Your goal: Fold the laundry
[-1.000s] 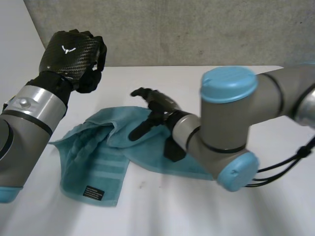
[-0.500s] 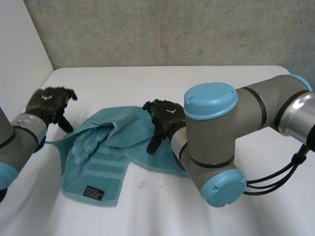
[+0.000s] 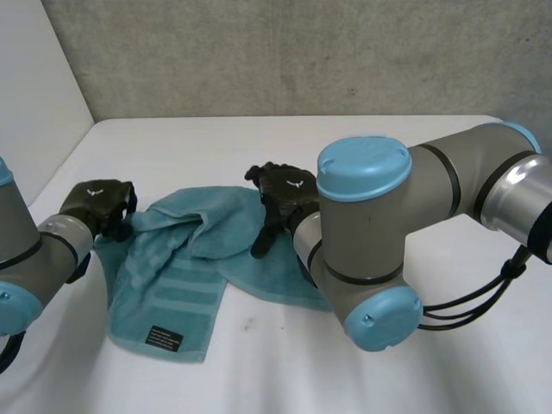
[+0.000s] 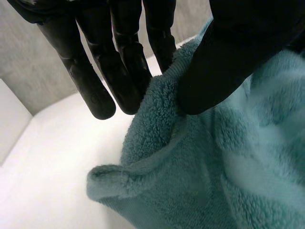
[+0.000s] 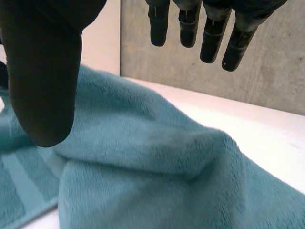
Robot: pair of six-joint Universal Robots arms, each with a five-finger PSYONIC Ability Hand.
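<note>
A teal towel (image 3: 185, 267) lies crumpled on the white table (image 3: 345, 147), partly folded over itself, with a black label (image 3: 162, 337) at its near corner. My left hand (image 3: 97, 205) is at the towel's far left corner. In the left wrist view its thumb (image 4: 228, 57) and fingers (image 4: 121, 62) pinch the raised towel edge (image 4: 162, 109) between them. My right hand (image 3: 285, 194) hovers over the towel's far middle part. Its fingers (image 5: 209, 28) are straight and spread away from the thumb (image 5: 43, 71), above the cloth (image 5: 143, 167), holding nothing.
My right arm's elbow (image 3: 366, 233) reaches across the towel's right part and hides it. A grey wall (image 3: 302, 52) backs the table and a white wall (image 3: 39, 95) stands at the left. Bare table lies in front of the towel (image 3: 259, 371).
My left hand came down from high above the table to the towel's left corner and closed on its edge. My right hand shifted slightly over the towel and stayed open.
</note>
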